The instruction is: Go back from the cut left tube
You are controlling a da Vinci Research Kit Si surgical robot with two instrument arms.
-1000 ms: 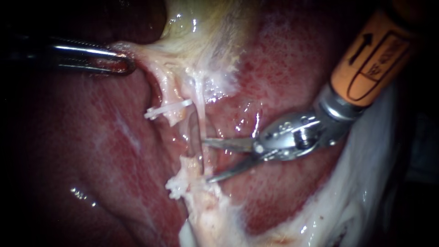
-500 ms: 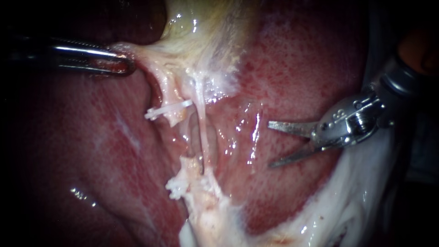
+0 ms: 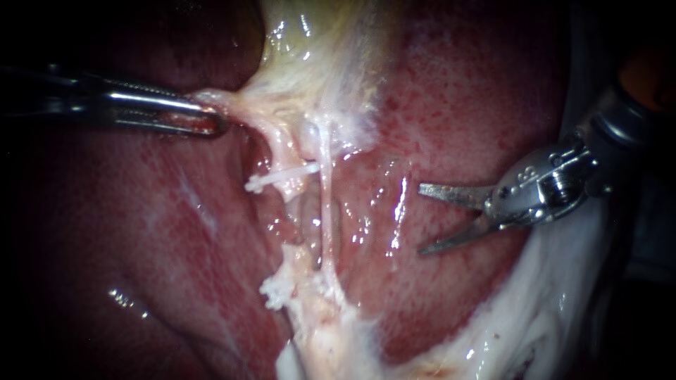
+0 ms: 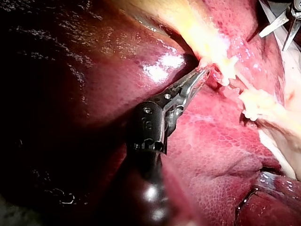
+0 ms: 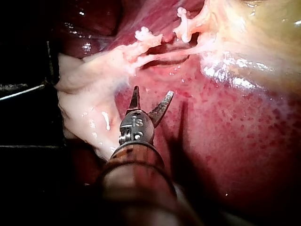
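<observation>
Hanging over the liver (image 3: 458,105), well to the right of the tubes, my right instrument (image 3: 421,219) has its two blades spread wide with nothing between them. Its own camera also shows the tips apart and short of the pale tissue ahead.

My left instrument (image 3: 205,124) comes in from the left, its jaws pinching a fold of pale tissue (image 3: 236,112) at the foot of the gallbladder (image 3: 310,42) and holding it taut.

The cut left tube (image 3: 287,188) lies between the two instruments as two stumps. The far stump carries a white clip (image 3: 282,177). The near stump ends in a ragged tuft with a second clip (image 3: 273,292). Just to their right, a thin whole tube (image 3: 325,211) runs taut from far to near.

Both stumps look soft, wet, light and slippery, so I judge a tug would tear them or strip off a clip. The safer hold is the thicker fold my left jaws already have, never the stumps. The open blades should leave rightward, clear of the thin tube.
</observation>
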